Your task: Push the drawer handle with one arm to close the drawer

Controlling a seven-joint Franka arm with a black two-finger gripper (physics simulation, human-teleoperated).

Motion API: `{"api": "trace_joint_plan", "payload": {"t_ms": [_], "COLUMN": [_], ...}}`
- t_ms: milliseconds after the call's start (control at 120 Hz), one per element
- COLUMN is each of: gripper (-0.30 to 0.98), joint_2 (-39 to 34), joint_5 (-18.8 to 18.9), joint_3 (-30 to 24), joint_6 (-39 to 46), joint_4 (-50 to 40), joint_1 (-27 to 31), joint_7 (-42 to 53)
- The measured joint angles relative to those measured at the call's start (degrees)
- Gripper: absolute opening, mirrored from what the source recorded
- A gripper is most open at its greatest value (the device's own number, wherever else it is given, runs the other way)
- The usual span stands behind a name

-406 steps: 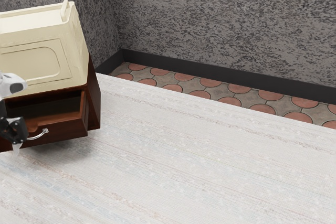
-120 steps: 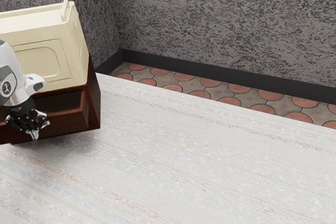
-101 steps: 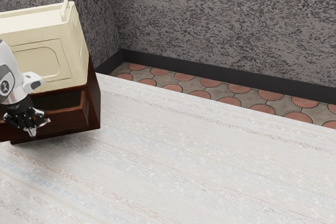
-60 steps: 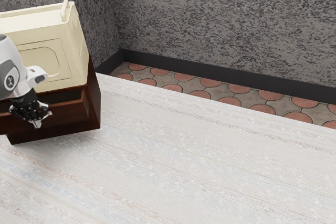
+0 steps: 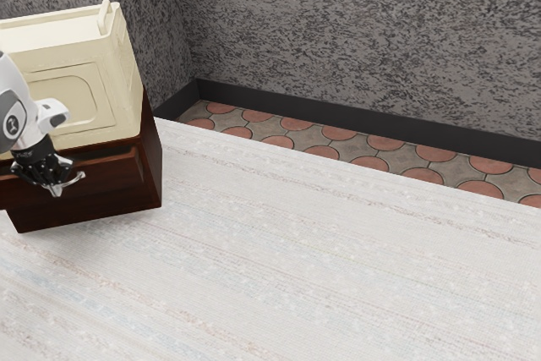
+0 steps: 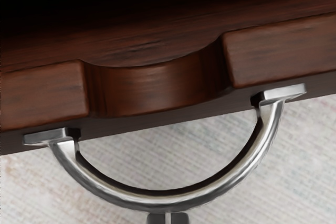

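The dark brown drawer juts a little out of its cabinet, with a narrow dark gap above its front. My gripper is at the drawer front beside the silver handle, its two fingers together. From the wrist view, the curved handle hangs out from the drawer front, which has a scooped notch in its top edge. The tips of the shut gripper meet the outer side of the handle's bend, with no part of the handle between them.
A cream box-like case rests on top of the cabinet. Pale streaked flooring spreads in front and to the exterior view's right. A textured grey wall stands behind.
The drawer has slid well into the cabinet, narrowing its opening. My gripper has travelled with it toward the cabinet, and the arm reaches farther into the exterior view than at first.
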Motion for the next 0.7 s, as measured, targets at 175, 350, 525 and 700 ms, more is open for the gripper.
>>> {"api": "trace_joint_plan", "payload": {"t_ms": [175,350,525,700], "gripper": [-0.10,-0.10,-0.10,-0.10], "joint_2": [1.4,3.6,4.7,5.8], "joint_5": [0.1,2.5,5.1,6.7], "joint_3": [0.0,-0.1,-0.3,-0.3], "joint_6": [0.6,2.1,5.2,8.4], "joint_4": [1.0,2.0,2.1,2.2], "joint_1": [0.8,0.9,0.8,0.9], "joint_7": [0.6,1.2,1.8,2.4]}}
